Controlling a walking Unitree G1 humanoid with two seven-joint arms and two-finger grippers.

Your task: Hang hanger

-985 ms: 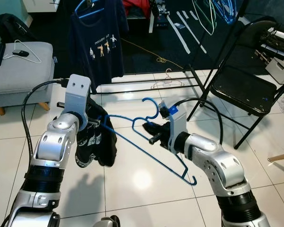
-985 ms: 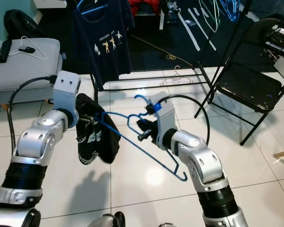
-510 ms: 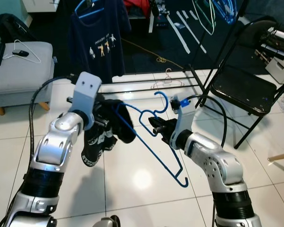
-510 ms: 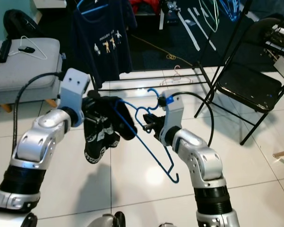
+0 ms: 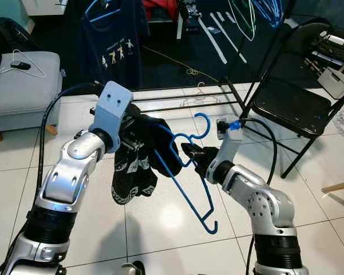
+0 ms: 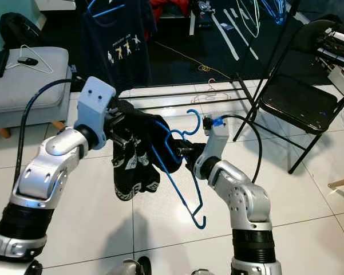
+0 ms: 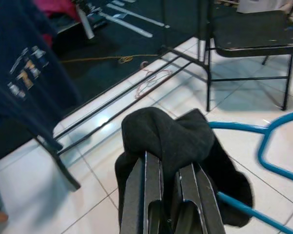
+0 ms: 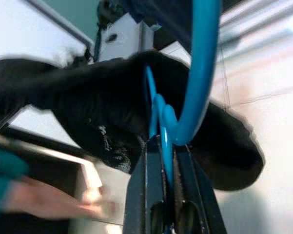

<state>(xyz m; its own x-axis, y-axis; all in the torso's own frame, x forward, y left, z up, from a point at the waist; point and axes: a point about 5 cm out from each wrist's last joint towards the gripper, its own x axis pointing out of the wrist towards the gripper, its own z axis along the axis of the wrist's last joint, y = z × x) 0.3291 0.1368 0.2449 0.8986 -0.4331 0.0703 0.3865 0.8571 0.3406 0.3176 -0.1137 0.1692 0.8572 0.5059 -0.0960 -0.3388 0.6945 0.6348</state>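
A blue hanger (image 5: pixel 208 125) is held at its neck by my right gripper (image 5: pixel 190 153), which is shut on it; its long bar slants down toward the floor. My left gripper (image 5: pixel 131 139) is shut on a black garment (image 5: pixel 138 166) that hangs bunched against the hanger's upper arm. In the left wrist view the fingers (image 7: pixel 145 195) pinch the garment (image 7: pixel 170 131), with the blue hanger (image 7: pixel 244 127) just beyond. In the right wrist view the fingers (image 8: pixel 185 195) clamp the blue wire (image 8: pixel 205 58), and the garment (image 8: pixel 87 107) is behind it. A clothes rack with a dark T-shirt (image 5: pixel 117 46) stands behind.
The rack's floor bars (image 5: pixel 177 103) run across the tiles ahead. A black folding chair (image 5: pixel 297 103) stands at the right. A grey padded seat (image 5: pixel 17 86) with a white hanger (image 5: pixel 23 60) on it is at the left. A wire hanger (image 5: pixel 203 94) lies on the floor.
My left arm has risen, and both arms have closed in on each other. The garment has moved right, up against the hanger. The hanger has swung steeper, its low end nearer the floor.
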